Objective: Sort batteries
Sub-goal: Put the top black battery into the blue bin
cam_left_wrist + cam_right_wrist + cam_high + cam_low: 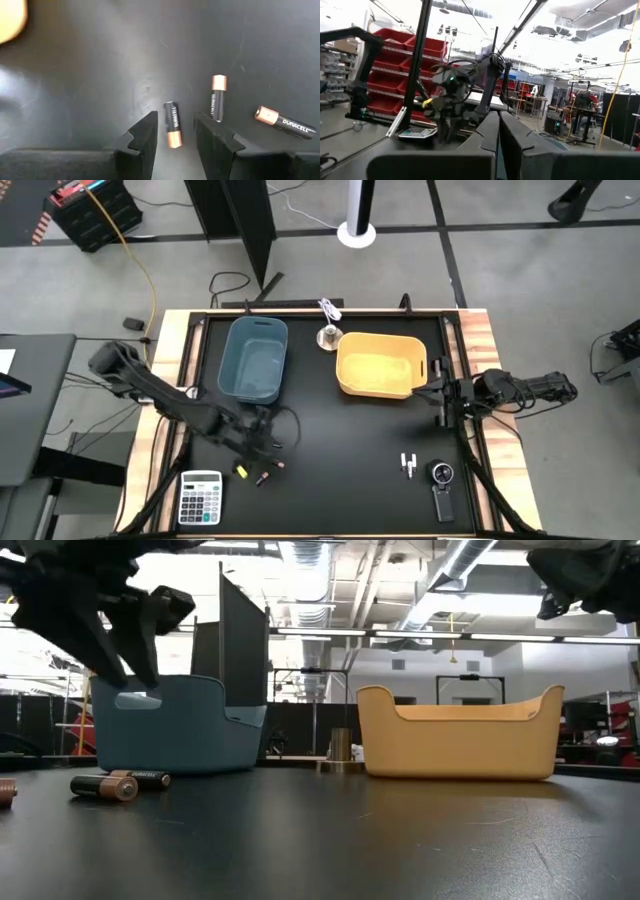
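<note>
Three dark batteries with copper ends lie flat on the black table near its left front. In the left wrist view, one (pixel 172 131) shows between my fingers, a second (pixel 218 97) and a third (pixel 282 121) to one side. Two of them (pixel 270 471) show from above, and the low view shows them (pixel 120 783) lying on the table. My left gripper (pixel 175 137) is open and hovers above them (pixel 120 625), touching nothing. Three white batteries (pixel 407 465) lie at the right front. My right gripper (pixel 498 131) is shut and waits at the right edge (pixel 441 395).
A blue bin (pixel 253 360) and a yellow bin (pixel 380 365) stand side by side at the far half of the table. A grey-white calculator (pixel 201 496) lies at the left front corner. A black gadget with a round dial (pixel 443 485) lies beside the white batteries.
</note>
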`<state>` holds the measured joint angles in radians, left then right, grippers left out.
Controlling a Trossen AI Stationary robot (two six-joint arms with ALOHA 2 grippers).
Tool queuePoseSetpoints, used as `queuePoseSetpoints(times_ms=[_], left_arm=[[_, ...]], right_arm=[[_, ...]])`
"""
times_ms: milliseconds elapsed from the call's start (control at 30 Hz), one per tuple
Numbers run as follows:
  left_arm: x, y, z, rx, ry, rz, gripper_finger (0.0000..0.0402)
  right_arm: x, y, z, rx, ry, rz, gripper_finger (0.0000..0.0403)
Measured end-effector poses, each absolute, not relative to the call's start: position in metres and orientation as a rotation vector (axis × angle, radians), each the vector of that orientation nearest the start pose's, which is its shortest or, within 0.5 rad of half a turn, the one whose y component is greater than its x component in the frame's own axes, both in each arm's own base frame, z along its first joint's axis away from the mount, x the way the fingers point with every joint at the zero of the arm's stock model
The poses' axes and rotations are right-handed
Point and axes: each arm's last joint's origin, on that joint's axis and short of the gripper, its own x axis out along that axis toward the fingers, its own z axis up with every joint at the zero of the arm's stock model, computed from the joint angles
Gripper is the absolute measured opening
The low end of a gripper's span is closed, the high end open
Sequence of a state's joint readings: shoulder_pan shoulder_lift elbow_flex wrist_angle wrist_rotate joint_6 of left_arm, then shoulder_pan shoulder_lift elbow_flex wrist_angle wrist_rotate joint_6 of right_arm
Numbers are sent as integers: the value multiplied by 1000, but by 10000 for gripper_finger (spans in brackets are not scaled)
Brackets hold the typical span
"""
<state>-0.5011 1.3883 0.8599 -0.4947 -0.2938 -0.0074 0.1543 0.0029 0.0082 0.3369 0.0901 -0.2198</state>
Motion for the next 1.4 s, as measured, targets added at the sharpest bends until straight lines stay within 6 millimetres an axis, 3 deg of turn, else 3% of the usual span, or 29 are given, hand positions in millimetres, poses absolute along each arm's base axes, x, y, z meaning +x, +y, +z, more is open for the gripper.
queuePoseSetpoints(times_ms=[333,567,1000,1167,1400], left_arm=[[255,-132,160,439,1108,-118,141],[259,-129,158,375,1109,-86,162],[258,-113,144,223,1135,-81,159],[258,-113,144,223,1135,-82,134],[258,-114,143,222,1143,-89,60]], right_arm=[[90,11,202,-67,-365,44,33],[90,11,203,-51,-368,47,33],[89,11,203,-54,-371,47,33],[89,11,203,-56,-371,47,33],[89,11,204,-54,-371,34,33]])
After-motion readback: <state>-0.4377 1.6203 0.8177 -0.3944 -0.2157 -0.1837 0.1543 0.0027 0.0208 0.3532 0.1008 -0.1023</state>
